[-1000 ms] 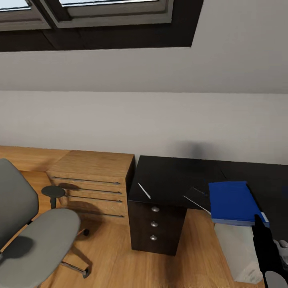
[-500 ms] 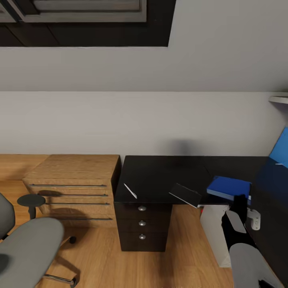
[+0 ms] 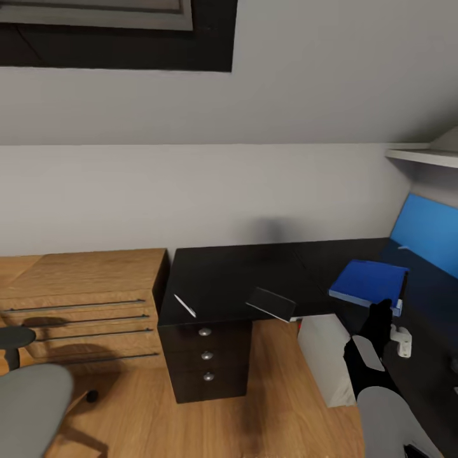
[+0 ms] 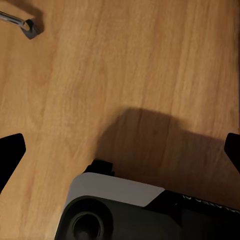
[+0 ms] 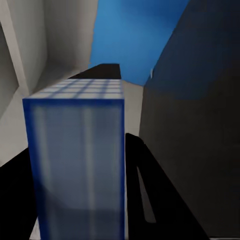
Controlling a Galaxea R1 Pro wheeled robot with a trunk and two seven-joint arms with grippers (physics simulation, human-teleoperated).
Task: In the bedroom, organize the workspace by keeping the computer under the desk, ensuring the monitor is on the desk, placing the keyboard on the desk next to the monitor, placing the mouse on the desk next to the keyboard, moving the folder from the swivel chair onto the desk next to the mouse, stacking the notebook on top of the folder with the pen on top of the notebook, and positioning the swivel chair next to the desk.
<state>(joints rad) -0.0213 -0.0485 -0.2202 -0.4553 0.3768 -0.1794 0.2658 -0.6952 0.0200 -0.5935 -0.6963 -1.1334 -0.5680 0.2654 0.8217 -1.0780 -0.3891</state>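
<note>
Glossy black desk point(image 3: 235, 273) meets wood cabinet point(image 3: 83, 280), white wall point(image 3: 191, 191) behind.

No text readable — faint print on the left wrist housing point(image 4: 200, 202) — illegible

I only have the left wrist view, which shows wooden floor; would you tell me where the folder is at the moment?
Observer: In the head view the blue folder is in the right claw, over the black desk.
Operator: Thank you. Is it gripped properly?
Observer: The right wrist view shows its page edge between the claw's fingers; whether it touches the desk, I cannot tell.
Operator: What else is nearby?
Observer: The swivel chair stands apart from the desk, in front of the light-wood cabinet.
</note>
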